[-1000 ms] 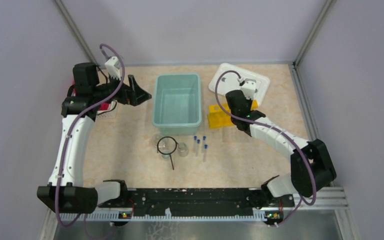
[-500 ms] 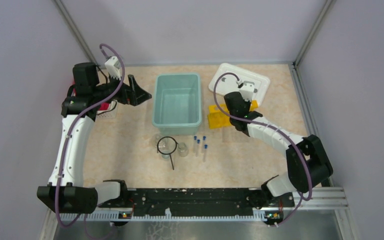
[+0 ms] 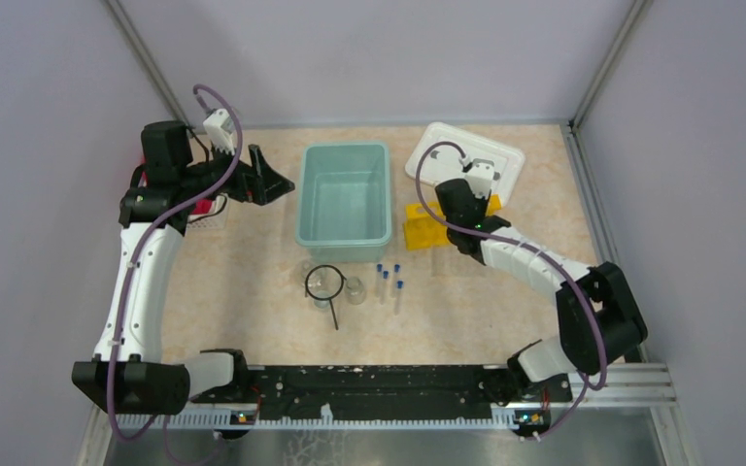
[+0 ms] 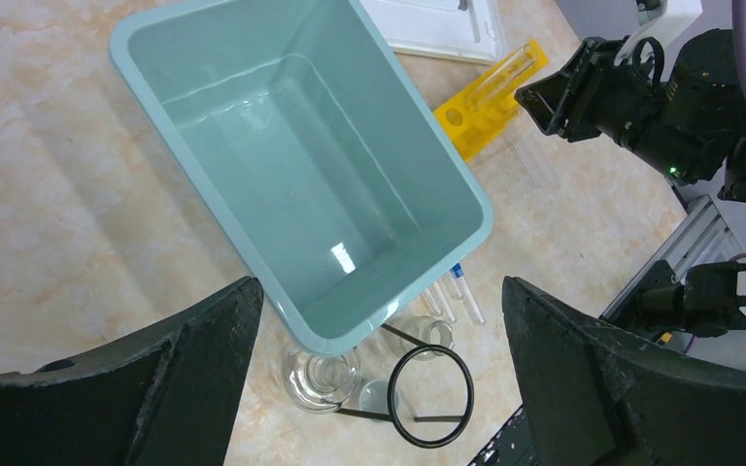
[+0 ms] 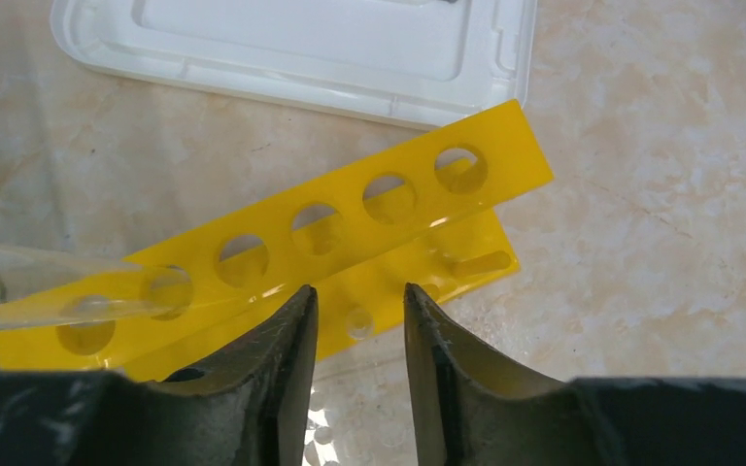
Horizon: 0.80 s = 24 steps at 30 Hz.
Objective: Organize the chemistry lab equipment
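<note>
left gripper (image 3: 274, 178) hangs at abt 9 o'clock of the teal bin (image 3: 345, 194), fingers spread wide w/ nothing between them. its wrist cam looks down into the bin, which has nothing in it. a white basket (image 3: 216, 218) sits under the left arm, mostly hidden.

right gripper (image 5: 359, 291) is over the yellow rack (image 5: 352, 216), at 3 o'clock of the bin. its fingers are only a narrow gap apart, and the rack shows through the gap. nothing seen pinched between them (a faint clear glint low in the right wrist view can't be made out). one clear tube (image 5: 49, 291) lies slanted across the rack's top plate, its end at the next-to-outermost hole; its cap end is out of frame. a white tray (image 5: 301, 49) lies just beyond the rack, at 1 o'clock of the bin.

at 6 o'clock of the bin, near its front wall, stand 3 clear vessels close together. the black tripod's ring (image 3: 333, 316) overlaps the left two in the top view, one leg pointing to the arm bases. at 5 o'clock, just right of the vessels, 4 blue-capped tubes (image 3: 386, 286) lie flat on the table, caps toward the bin.
</note>
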{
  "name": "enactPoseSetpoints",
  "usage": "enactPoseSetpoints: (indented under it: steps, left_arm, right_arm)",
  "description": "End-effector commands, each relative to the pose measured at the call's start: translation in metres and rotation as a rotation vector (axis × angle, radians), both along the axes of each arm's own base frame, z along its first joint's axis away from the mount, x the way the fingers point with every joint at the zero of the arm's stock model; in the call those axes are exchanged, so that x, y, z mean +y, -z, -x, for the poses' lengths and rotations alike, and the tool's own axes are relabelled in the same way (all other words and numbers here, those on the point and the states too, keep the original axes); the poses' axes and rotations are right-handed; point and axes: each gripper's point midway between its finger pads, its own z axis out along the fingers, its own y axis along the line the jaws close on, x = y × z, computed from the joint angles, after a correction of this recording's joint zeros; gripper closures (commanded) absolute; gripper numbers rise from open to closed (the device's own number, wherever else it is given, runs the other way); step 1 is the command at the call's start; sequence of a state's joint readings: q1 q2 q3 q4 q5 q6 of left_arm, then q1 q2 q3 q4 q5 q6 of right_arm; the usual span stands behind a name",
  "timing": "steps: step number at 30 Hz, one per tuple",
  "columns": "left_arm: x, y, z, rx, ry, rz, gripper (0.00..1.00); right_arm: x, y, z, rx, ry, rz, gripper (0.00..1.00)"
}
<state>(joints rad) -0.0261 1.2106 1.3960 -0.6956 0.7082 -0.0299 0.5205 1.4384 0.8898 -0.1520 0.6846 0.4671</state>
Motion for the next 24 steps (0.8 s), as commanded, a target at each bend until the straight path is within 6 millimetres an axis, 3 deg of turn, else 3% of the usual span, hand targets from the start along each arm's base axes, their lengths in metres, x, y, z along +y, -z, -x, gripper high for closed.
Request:
enactPoseSetpoints:
  steps: [1, 7, 11, 15, 19, 24]
  left_arm:
    - [-0.001, -0.021, 0.001, -0.060, 0.011, 0.017, 0.01]
    - [-0.002, -0.022, 0.003, -0.060, 0.015, 0.023, 0.01]
    - [-0.002, -0.024, 0.003, -0.065, 0.015, 0.021, 0.01]
    - [-0.002, -0.025, 0.004, -0.065, 0.016, 0.020, 0.01]
    - [-0.001, -0.025, 0.005, -0.062, 0.015, 0.016, 0.01]
    - [0.000, -0.026, 0.005, -0.064, 0.010, 0.011, 0.01]
  right_arm:
    - [0.002, -0.032, 0.000, -0.072, -0.004, -0.055, 0.60]
    - [0.005, -0.053, 0.008, -0.097, -0.034, -0.099, 0.59]
    - [0.037, -0.056, 0.020, -0.085, -0.150, -0.157, 0.68]
    - [0.075, -0.043, 0.040, -0.047, -0.272, -0.163, 0.71]
    - [0.099, -0.020, 0.054, 0.003, -0.355, -0.217, 0.78]
    - [0.110, 0.004, 0.052, 0.056, -0.378, -0.225, 0.89]
